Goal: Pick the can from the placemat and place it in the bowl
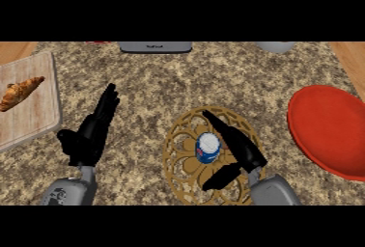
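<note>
On the speckled counter (214,77) the bowl (328,130) is cut off at the right edge, and the can (208,148) stands on the placemat (182,140), bottom middle, between the thumb and straight fingers of the open right hand (248,154), with the left hand (89,137) open too.

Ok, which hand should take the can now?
Right. The right hand is open beside the can on the placemat, fingers along its right side and thumb below, and the red bowl lies on that side too. The left hand is open off the placemat, farther from both.

The head camera looks steeply down onto the counter (178,82).
</note>
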Controlling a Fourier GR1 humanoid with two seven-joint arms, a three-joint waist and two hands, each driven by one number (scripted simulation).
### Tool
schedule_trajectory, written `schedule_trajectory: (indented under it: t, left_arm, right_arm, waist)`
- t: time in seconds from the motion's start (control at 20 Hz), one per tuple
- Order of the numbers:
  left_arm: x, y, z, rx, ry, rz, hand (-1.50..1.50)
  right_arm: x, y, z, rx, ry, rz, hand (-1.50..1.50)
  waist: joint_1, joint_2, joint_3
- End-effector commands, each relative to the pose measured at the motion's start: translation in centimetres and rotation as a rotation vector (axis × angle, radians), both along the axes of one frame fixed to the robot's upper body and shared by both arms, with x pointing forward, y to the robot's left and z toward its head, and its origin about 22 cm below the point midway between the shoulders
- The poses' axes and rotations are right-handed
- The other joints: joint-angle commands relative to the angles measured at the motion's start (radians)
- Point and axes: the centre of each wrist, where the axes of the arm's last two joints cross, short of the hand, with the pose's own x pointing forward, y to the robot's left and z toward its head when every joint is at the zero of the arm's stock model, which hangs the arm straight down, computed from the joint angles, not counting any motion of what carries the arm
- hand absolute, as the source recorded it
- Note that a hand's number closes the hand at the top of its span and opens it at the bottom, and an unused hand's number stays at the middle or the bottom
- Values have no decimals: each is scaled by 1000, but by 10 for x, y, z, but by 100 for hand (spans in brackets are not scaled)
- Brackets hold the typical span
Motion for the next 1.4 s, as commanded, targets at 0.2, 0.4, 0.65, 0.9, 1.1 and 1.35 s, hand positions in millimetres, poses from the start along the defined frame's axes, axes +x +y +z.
schedule_trajectory:
  t: [0.2, 0.4, 0.65, 0.9, 1.1, 1.35]
  left_arm:
    - [6, -9, 5, 7, -6, 2, 0]
    - [-11, 4, -3, -1, 8, 17, 0]
    - [-17, -1, -1, 3, -3, 5, 0]
    - [-2, 14, -1, 1, -1, 4, 0]
    - [-1, 10, -9, -1, 16, 51, 0]
    - [-9, 14, -6, 3, -25, 39, 0]
  right_arm:
    - [6, 20, -11, -20, 9, 111, 150]
    - [-5, 6, -12, -92, -84, 247, 150]
    - [-12, 38, -14, -60, -64, 249, 150]
    - [-46, 7, -24, -7, -69, 110, 150]
    - [-73, -32, -24, 62, -100, -179, 150]
    - [-113, -41, 13, 224, -312, -205, 150]
  waist:
    - [0, 1, 0]
    - [1, 0, 0]
    - [1, 0, 0]
    - [-8, -1, 0]
    - [-41, -4, 0]
    - [-18, -3, 0]
